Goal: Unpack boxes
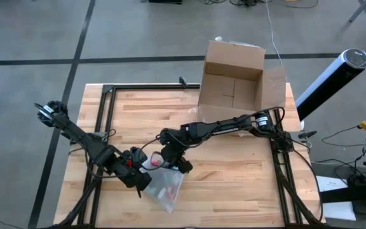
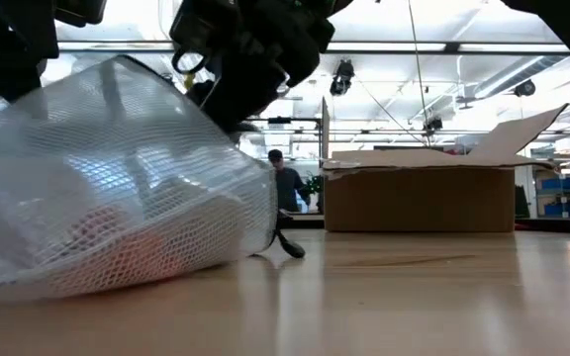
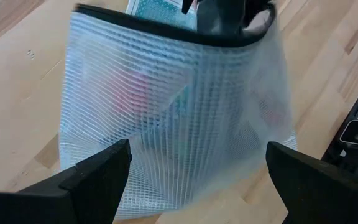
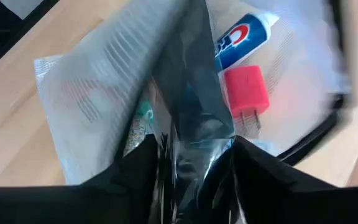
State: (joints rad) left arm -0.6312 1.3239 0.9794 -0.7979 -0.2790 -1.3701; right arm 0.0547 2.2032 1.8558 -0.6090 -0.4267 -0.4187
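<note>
While the brown corrugated cardboard box (image 1: 232, 83) stands open at the far edge of the wooden table (image 1: 234, 191), right of centre with its flaps spread, both arms work well apart from it at the near middle of the table. In the low view the box (image 2: 419, 196) sits far back on the right, one flap raised.

A translucent grey-white mesh zip pouch (image 1: 164, 188) with a dark zipper edge lies near the table's front edge, between the two grippers. The right gripper (image 1: 173, 163) reaches in from the right and sits at the pouch's far edge; in its wrist view a fold of the pouch's dark edge (image 4: 188, 112) lies between its fingers, but whether they are pinching it or have let go I cannot tell. Through the pouch's opening show a white tube with red and blue print (image 4: 240, 38) and a small red plug adapter (image 4: 247, 92).

The left gripper (image 1: 138, 179) hangs just to the left of the pouch with its jaws spread wide. In its wrist view its two dark fingers (image 3: 98, 180) stand on either side of the pouch (image 3: 179, 118) without closing on it.

A person (image 2: 285, 183) stands in the room behind the table.
</note>
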